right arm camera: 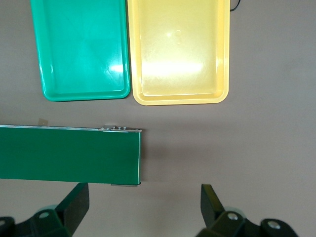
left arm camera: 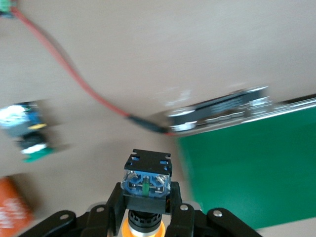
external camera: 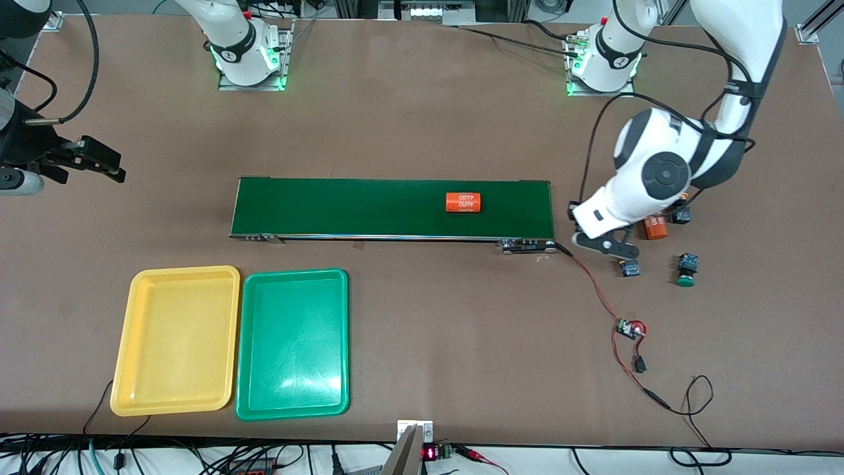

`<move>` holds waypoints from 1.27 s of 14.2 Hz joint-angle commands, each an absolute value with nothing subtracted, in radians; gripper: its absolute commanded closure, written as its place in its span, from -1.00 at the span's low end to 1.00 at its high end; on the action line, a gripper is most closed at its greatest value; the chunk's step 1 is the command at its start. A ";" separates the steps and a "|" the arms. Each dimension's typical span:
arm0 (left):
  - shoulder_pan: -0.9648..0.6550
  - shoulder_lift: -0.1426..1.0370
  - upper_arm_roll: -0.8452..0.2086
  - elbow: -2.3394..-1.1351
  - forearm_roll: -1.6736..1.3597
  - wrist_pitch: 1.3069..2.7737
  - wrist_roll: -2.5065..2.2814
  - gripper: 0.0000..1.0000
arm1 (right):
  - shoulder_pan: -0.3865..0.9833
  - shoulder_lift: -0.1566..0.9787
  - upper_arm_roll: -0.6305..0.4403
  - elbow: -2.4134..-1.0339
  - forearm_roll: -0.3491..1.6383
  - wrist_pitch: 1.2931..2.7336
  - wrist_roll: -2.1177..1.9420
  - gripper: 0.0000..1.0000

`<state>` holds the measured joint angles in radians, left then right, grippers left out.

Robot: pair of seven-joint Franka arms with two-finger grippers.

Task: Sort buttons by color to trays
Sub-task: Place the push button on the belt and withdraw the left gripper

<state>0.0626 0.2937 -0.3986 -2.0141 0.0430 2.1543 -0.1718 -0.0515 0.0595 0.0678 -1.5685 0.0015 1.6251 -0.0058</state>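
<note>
A brown desk fills the scene, with cables trailing along its front edge. The right claw hangs over bare desk at the right arm's end, its fingers spread wide and empty; that arm waits. A yellow tray and a green tray lie side by side, touching, nearer the front camera than the dark-green conveyor belt. An orange cylinder printed "4680" lies on the belt. Off the belt's end, the left claw is closed on a yellow-capped button. A second orange cylinder, a green-capped button and another button lie close by. A red wire runs to a small circuit board.
</note>
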 commanded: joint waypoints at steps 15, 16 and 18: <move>0.153 0.258 -0.457 -1.974 -0.006 2.045 -0.344 -1.00 | -0.054 0.054 0.072 -1.574 0.017 1.620 -0.005 -1.00; 0.219 0.267 -0.451 -1.974 -0.006 2.048 -0.344 -1.00 | -0.055 0.054 0.071 -1.574 0.017 1.620 -0.012 -1.00; 0.274 0.326 -0.431 -1.968 0.046 2.069 -0.344 -1.00 | -0.060 0.066 0.071 -1.574 0.017 1.618 -0.017 -1.00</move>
<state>0.2171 0.2723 -0.4365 -1.9629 0.0057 2.0506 -0.3491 -0.0509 0.0606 0.0685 -1.5688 0.0022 1.6245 -0.0062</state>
